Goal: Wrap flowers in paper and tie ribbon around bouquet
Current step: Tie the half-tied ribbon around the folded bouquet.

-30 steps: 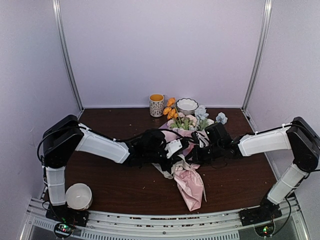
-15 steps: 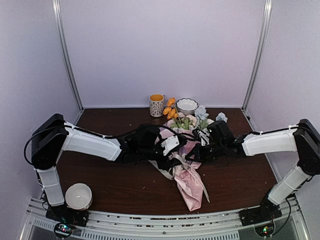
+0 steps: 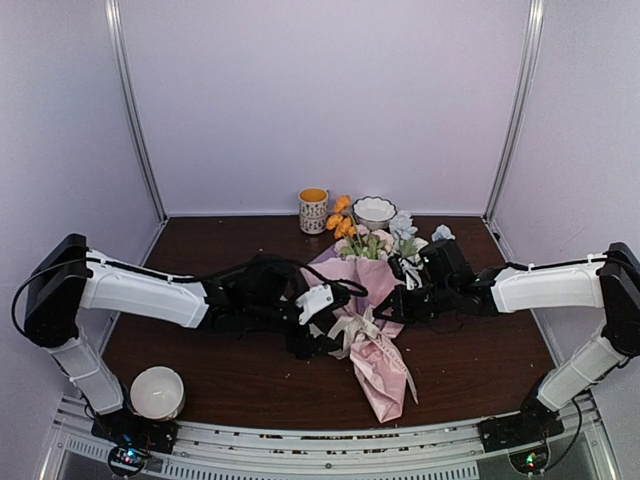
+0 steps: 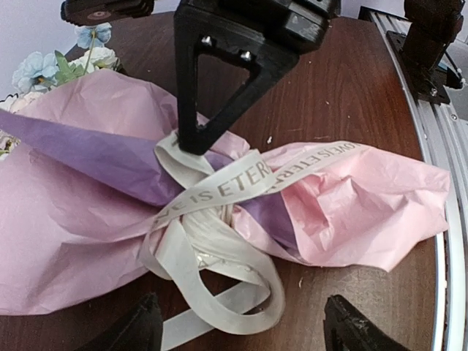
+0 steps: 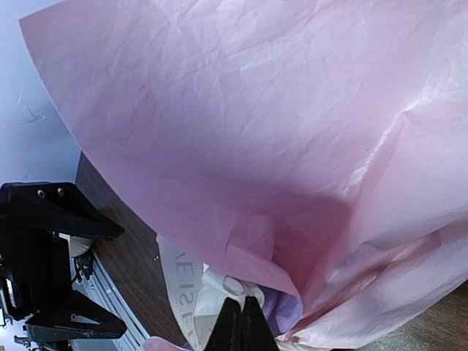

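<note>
Bouquet (image 3: 380,368) lies flat (ribbon (image 4: 219,194) looped round it); left jaws gape empty, right jaws pinch ribbon.

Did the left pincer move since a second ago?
Yes. Against the mug at the back, the left pincer slid leftward, away from the bouquet, and opened.
</note>
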Available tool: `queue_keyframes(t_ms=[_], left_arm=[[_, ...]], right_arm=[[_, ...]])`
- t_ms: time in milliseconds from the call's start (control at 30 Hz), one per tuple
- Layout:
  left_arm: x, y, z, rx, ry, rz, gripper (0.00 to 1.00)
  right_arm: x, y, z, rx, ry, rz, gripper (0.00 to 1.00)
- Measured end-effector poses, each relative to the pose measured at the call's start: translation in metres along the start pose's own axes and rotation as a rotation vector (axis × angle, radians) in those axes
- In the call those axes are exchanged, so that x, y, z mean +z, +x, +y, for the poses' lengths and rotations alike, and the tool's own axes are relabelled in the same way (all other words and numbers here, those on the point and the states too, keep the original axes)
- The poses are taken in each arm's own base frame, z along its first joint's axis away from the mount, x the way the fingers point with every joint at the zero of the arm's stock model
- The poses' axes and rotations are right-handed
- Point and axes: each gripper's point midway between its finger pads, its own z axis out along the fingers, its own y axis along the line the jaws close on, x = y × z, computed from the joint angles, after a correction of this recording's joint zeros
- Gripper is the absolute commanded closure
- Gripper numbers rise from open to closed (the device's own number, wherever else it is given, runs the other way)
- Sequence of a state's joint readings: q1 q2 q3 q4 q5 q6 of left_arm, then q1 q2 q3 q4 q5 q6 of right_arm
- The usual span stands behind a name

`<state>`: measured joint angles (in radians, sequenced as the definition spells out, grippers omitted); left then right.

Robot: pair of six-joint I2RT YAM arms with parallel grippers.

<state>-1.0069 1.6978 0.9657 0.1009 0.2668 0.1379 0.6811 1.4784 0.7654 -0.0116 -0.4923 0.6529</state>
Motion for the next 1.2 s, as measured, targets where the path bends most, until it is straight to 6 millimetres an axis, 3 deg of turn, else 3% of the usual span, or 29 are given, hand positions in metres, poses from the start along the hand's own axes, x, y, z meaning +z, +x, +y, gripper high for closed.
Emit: queue_keyframes(t_ms=[300, 467, 767, 900, 1033, 1200], left_arm=[[-0.008, 0.025, -0.013, -0.069, 0.003, 0.053, 0.3], [-0.002, 0.04, -0.013, -0.113, -0.049, 0.119, 0.23], [0.034, 0.053, -0.023, -0.074, -0.103, 0.278, 0.23], [0.045, 0.062, -0.018, -0.077, -0.116, 0.334, 0.35], [0.044, 0.068, -0.017, -0.081, -0.12, 0.358, 0.66], [0.039, 0.068, -0.018, -0.072, -0.12, 0.352, 0.91]], right_arm=[[0.0, 0.001, 0.001, -0.001, -0.001, 0.001, 1.0], [0.0, 0.001, 0.001, -0.001, -0.001, 0.003, 1.0], [0.001, 0.002, 0.0, 0.0, 0.001, 0.005, 1.0], [0.001, 0.003, 0.0, 0.0, 0.001, 0.005, 1.0], [0.001, 0.003, -0.001, 0.0, 0.001, 0.006, 1.0], [0.001, 0.004, -0.001, -0.001, 0.002, 0.007, 1.0]])
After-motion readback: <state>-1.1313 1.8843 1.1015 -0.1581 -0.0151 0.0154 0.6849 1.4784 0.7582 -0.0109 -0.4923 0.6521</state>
